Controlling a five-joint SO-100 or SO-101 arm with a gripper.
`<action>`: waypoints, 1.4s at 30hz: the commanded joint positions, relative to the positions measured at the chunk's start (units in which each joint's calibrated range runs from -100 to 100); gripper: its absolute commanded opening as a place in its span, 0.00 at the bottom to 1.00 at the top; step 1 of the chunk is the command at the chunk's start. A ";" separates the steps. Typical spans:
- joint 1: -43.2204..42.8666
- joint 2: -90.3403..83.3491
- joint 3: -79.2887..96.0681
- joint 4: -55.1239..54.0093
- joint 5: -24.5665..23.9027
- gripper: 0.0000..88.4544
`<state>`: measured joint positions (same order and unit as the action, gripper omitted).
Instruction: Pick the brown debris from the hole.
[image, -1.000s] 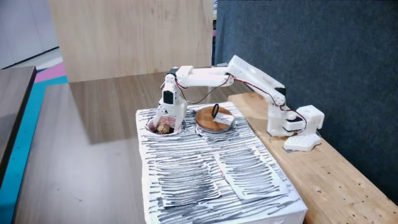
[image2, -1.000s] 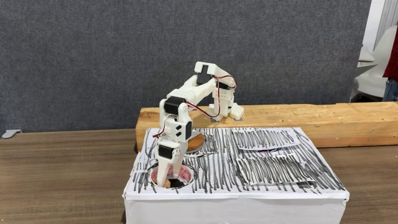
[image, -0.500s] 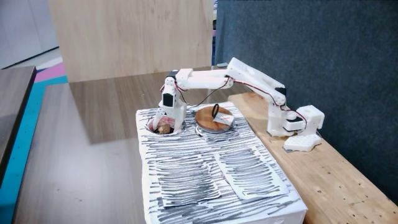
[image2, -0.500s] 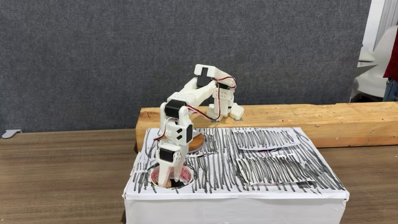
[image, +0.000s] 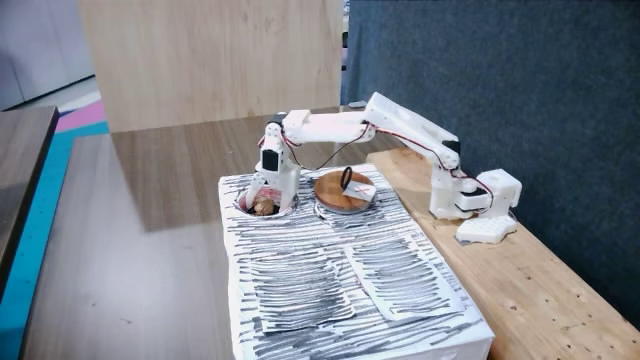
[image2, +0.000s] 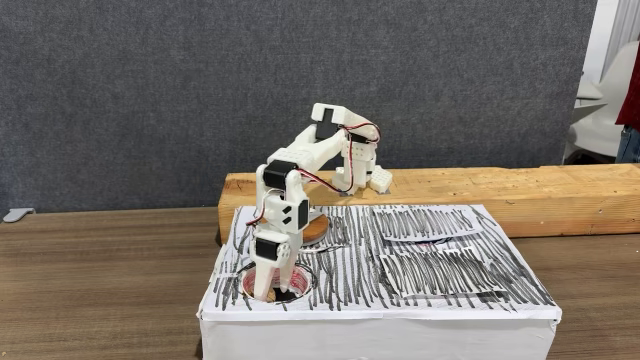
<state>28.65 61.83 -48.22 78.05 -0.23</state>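
In both fixed views the gripper (image2: 270, 290) points straight down into the round hole (image2: 298, 291) near the left edge of the striped white box (image2: 440, 300). The brown debris (image: 263, 207) sits at the fingertips at the hole's mouth; whether the jaws clamp it cannot be told. One fixed view shows the wooden disc (image: 342, 192) with its black loop just right of the hole. Behind lie a pale wooden beam (image2: 500, 185), the brown table (image2: 100, 280) and a grey felt wall (image2: 150, 90).

Lumpy tan-brown debris (image: 263, 207) low in the round hole (image: 284, 210), between the fingers (image: 270, 190).
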 joint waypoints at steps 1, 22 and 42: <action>3.01 0.23 0.35 0.14 0.29 0.32; 3.01 0.31 0.35 0.23 0.34 0.00; 2.20 -1.45 0.17 0.81 0.34 0.01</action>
<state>28.87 61.66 -48.31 78.05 0.03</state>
